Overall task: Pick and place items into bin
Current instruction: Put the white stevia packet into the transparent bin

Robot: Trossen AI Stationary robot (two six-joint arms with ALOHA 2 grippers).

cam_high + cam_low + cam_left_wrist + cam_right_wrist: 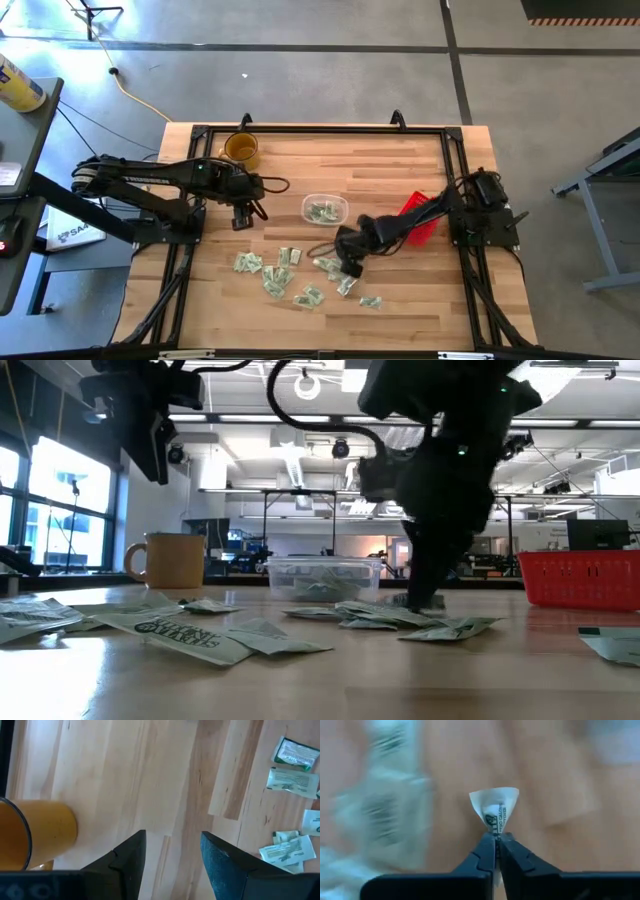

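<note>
The right gripper [496,839] pinches one packet [495,810] tight, low among the scattered packets [275,275] near the clear bin [325,210]. The left gripper [172,852] hangs open beside the mug [241,149].

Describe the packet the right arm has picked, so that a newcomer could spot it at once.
Start at the clear bin in the middle of the wooden table, then follow the right arm to its tool among the scattered packets. The packet is the one pinched between the shut fingers. Unlike its flat-lying neighbours, it is folded into a small fan above the fingertips.
</note>
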